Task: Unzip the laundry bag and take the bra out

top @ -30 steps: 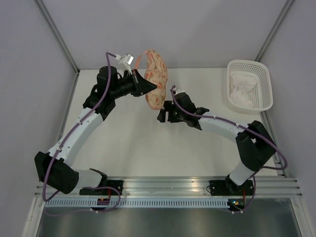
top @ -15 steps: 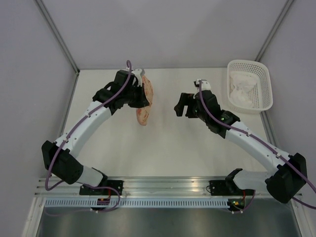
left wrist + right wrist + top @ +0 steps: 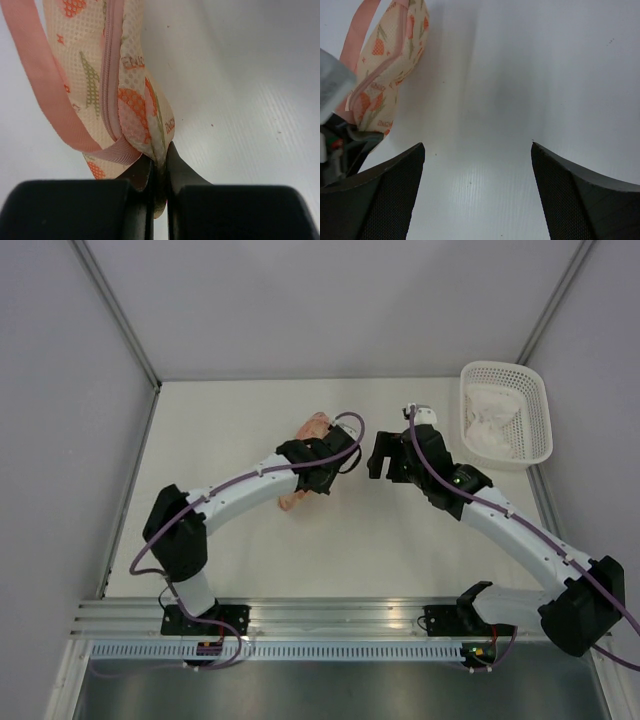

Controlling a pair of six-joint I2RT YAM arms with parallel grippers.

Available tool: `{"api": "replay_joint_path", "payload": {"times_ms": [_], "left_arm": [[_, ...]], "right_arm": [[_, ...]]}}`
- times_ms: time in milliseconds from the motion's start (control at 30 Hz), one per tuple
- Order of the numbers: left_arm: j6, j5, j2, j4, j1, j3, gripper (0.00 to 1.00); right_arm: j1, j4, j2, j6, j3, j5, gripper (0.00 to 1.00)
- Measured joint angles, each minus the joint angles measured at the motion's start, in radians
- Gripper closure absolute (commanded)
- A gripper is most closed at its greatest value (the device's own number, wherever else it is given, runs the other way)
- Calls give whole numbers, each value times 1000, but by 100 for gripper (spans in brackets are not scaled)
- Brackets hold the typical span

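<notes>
The laundry bag (image 3: 316,426) sits left of the desk's (image 3: 220,420) middle, and much of it is hidden under the left arm in the top view. Its pink zipper (image 3: 111,75) looks closed along the stretch in view, so nothing of its inside shows. At the far right corner, a white lattice basket (image 3: 546,410) holds crumpled white fabric (image 3: 488,426); no cups can be made out in it.

The left fingers (image 3: 142,172) are narrow, pinching the bag's edge seam beside the salmon trim. The loop strap (image 3: 45,85) runs along the bag's left side in the left wrist view. To the right, the right gripper (image 3: 380,453) has its fingers (image 3: 385,195) spread wide with only bare desk between them. It faces the bag, close to it but apart.

The bag's long axis runs from near-left to far-right across the desk, the pinched end nearer the arm, the zipper leading away from the fingers. The bag does not rest fully on the desk.
</notes>
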Motion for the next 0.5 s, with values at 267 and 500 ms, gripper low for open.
{"api": "replay_joint_path", "payload": {"times_ms": [267, 500], "left_arm": [[-2, -162, 190, -21, -90, 0, 98], [-26, -217, 312, -30, -182, 36, 53]], "right_arm": [[-37, -169, -56, -16, 89, 182, 6], [-82, -278, -148, -16, 190, 375, 5]]}}
